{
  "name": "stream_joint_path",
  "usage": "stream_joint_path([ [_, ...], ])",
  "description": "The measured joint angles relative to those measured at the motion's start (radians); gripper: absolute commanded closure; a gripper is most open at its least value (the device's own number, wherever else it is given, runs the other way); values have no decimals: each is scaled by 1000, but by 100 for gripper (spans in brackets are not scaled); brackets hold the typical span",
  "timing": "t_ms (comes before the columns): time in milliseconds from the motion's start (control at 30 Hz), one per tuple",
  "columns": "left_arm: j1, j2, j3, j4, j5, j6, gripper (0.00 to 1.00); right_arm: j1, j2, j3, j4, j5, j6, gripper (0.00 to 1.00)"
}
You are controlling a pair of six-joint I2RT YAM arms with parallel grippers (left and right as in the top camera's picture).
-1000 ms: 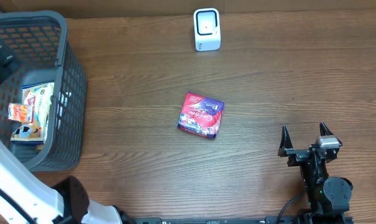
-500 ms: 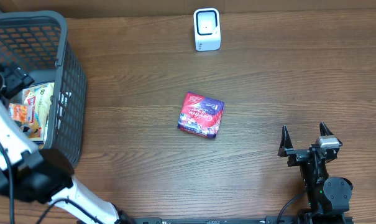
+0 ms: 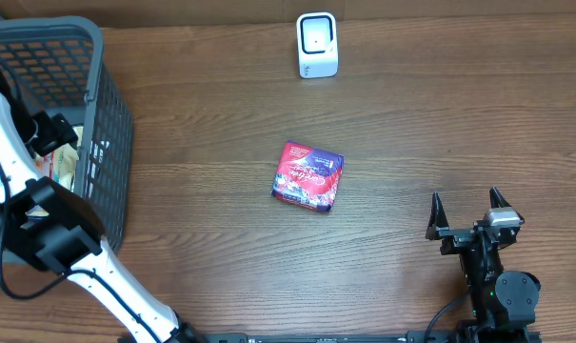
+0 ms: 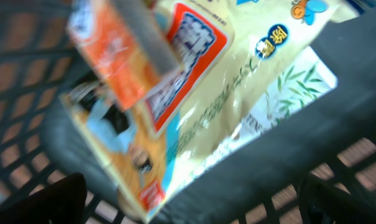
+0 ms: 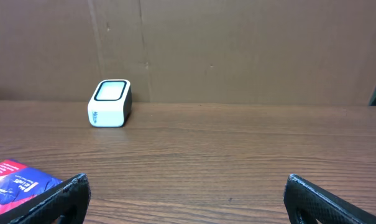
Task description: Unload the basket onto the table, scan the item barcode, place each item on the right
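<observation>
The yellow snack pouch (image 4: 237, 93) is lying in the basket (image 3: 111, 114) at the left edge of the surface (image 3: 440, 114). An orange packet (image 4: 107, 56) is resting on it, and its long axis is running diagonally across the left wrist view. The left tool (image 3: 55, 133) is hovering straight above, spread wide and holding nothing, so this arm is nearer. The right tool (image 3: 466, 205) is also gaping empty, well apart, to the right of a red packet (image 3: 307, 175) at mid-surface. The scanner (image 3: 317, 44) is standing at the far edge. Since a second ago the left arm has been swinging in over the basket, while everything else is staying put.
</observation>
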Motion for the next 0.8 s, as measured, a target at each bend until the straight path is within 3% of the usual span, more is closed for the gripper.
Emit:
stream_joint_path([
  [233, 0, 78, -8, 27, 14, 48, 4, 0, 0, 0, 0, 0, 0, 0],
  [333, 0, 107, -8, 40, 17, 61, 12, 0, 0, 0, 0, 0, 0, 0],
  [400, 0, 123, -11, 49, 18, 67, 21, 0, 0, 0, 0, 0, 0, 0],
  [433, 0, 123, -11, 51, 18, 71, 33, 0, 0, 0, 0, 0, 0, 0],
  [567, 0, 123, -11, 56, 17, 73, 48, 0, 0, 0, 0, 0, 0, 0],
  [700, 0, 123, -11, 55, 16, 73, 92, 0, 0, 0, 0, 0, 0, 0],
  [800, 0, 123, -11, 46, 24, 79, 96, 0, 0, 0, 0, 0, 0, 0],
])
